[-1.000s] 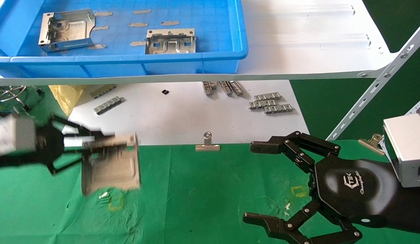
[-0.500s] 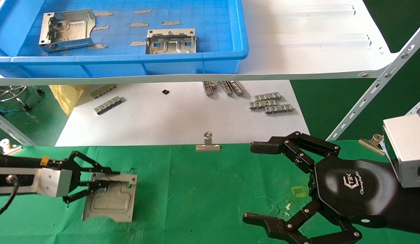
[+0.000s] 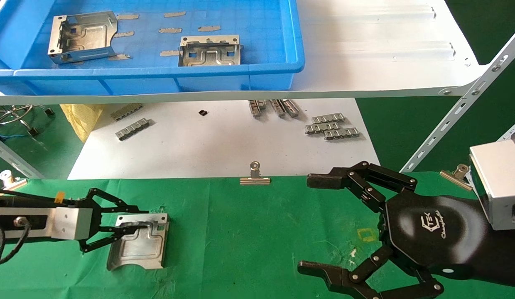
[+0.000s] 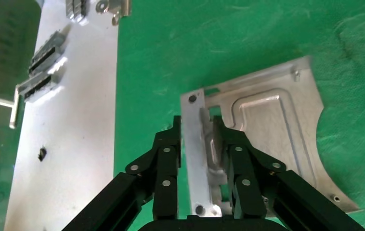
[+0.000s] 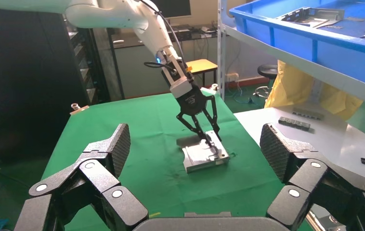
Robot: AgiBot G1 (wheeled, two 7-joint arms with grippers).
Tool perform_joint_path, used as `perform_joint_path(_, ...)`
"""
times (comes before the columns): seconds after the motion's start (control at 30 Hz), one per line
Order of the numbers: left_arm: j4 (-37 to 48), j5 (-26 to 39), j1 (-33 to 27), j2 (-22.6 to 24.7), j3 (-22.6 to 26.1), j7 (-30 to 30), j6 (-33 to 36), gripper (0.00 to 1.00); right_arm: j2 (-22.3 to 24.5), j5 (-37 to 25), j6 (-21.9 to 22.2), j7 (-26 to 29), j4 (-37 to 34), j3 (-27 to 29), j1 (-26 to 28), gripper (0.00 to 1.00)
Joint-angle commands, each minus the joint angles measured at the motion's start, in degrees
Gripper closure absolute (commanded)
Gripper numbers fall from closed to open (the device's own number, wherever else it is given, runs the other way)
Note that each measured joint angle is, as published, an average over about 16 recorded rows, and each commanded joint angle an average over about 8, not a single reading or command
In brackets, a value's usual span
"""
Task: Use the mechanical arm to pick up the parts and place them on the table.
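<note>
Head view shows the left gripper [image 3: 126,226] low over the green worktop [image 3: 249,241], its black fingers [image 4: 168,159] opening to let go of the upturned edge of a silvery sheet-metal part [image 3: 139,243]. That part lies flat on the cloth, embossed side up, with its curved cut-out turned away from the gripper. From the left wrist view one finger sits outside the raised wall and the other inside it, no longer gripping the metal [image 4: 267,125].

Right gripper [image 3: 320,224] is parked over the right side of the worktop, well apart from the part, with its fingers spread wide and nothing between them.

Two more parts [image 3: 81,37] [image 3: 209,50] rest in the blue bin [image 3: 158,79] on the white shelf [image 3: 365,50]. Small ridged metal strips [image 3: 332,126] lie on the white sheet [image 3: 220,141] beyond a binder clip [image 3: 254,176] at the cloth's edge.
</note>
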Motion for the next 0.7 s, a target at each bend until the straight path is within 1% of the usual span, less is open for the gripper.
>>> perform_joint_path(0.03,0.5,0.02,-0.01,0.28,0.04,0.96,0.19,0.0,0.0,0.0,0.0,0.0,0.0,0.0,0.0,0.0)
perform_joint_path(0.2,0.93,-1.64,-0.37,-0.16,-0.65,-1.09,1.36,0.0,0.0,0.0,0.0,0.0,0.0,0.0,0.0,0.0)
perform_joint_path(0.5,0.5,-6.07,3.51,-2.01,-1.94,-10.93,2.13,0.0,0.0,0.01,0.01,0.0,-0.01,0.0,-0.01,0.0)
perform_joint_path(0.63,0.41,-6.7,4.53,-2.28,-1.98,-12.1,2.15,0.0,0.01,0.01,0.02,-0.01,-0.02,0.0,-0.01,0.0)
perform_joint_path(0.7,0.38,-6.62,4.38,-2.24,-1.98,-11.74,2.14,0.0,0.0,0.01,0.02,-0.01,-0.01,0.0,-0.01,0.0)
